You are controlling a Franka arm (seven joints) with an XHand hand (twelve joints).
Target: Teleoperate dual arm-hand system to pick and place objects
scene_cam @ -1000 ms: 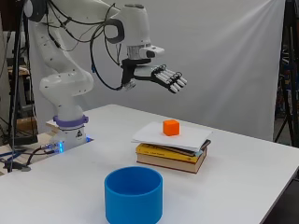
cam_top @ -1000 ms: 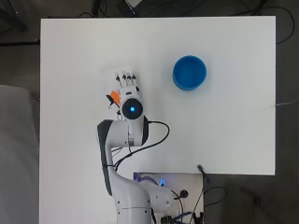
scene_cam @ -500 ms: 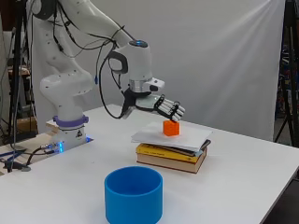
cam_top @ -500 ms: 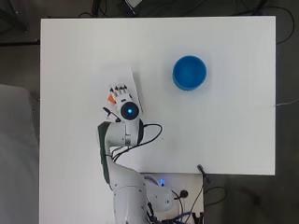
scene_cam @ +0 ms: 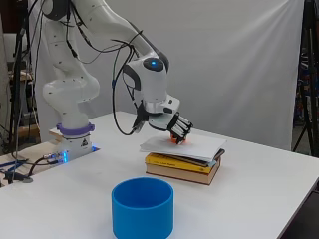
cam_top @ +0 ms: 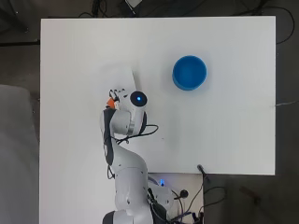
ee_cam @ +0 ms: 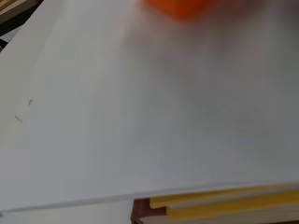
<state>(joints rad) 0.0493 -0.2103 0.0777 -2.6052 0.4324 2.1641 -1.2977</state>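
Overhead view: the black and white hand point(cam_top: 117, 95) is down at the white sheet on the books, well apart from the round blue plastic cup point(cam_top: 189, 73), with a sliver of the small orange cube point(cam_top: 110, 103) showing at the hand's edge.

Side view: beyond the cup point(scene_cam: 142, 208), the cube point(scene_cam: 176, 140) rests on a white sheet topping the stack of books point(scene_cam: 185, 162). The hand point(scene_cam: 175, 127) is down on the cube, its fingers point(scene_cam: 182, 130) curled round it.

Wrist view: the sheet point(ee_cam: 140, 112) fills the picture, the blurred cube point(ee_cam: 180, 7) at one edge, yellow book edges point(ee_cam: 224, 205) at the opposite one.
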